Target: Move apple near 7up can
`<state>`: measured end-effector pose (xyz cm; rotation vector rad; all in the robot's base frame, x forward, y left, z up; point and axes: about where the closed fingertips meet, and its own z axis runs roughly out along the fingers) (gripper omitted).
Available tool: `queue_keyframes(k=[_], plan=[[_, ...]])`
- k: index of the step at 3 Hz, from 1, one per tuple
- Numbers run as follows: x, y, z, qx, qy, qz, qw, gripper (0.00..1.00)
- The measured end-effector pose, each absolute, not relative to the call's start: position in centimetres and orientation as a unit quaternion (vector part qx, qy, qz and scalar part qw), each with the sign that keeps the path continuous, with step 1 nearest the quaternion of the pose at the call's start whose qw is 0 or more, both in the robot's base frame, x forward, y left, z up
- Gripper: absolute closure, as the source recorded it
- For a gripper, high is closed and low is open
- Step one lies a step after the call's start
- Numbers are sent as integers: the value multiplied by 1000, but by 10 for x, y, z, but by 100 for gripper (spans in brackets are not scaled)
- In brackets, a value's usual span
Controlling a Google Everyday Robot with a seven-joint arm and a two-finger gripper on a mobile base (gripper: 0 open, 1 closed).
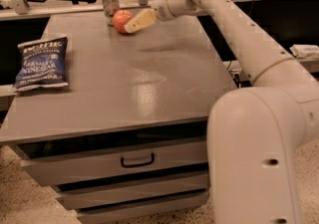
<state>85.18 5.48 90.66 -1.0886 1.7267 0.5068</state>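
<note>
The red-orange apple rests on the grey table at its far edge, just right of the white and green 7up can and almost touching it. My gripper is at the apple's right side, with one pale finger pointing down-left and its tip against the apple. The jaws look open, and the apple sits on the tabletop on its own. The other finger is hidden behind the first.
A flat blue chip bag lies at the table's left edge. Drawers run along the table's front. My arm reaches over the table's right side. Shelving and dark gear stand behind the table.
</note>
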Motion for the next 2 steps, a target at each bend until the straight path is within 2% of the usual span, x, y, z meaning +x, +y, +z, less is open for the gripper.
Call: queue_keyframes(k=[1,2], plan=[[806,10,945,-440,678,244,536,0],[750,-35,988,-433,616,309,580,0]])
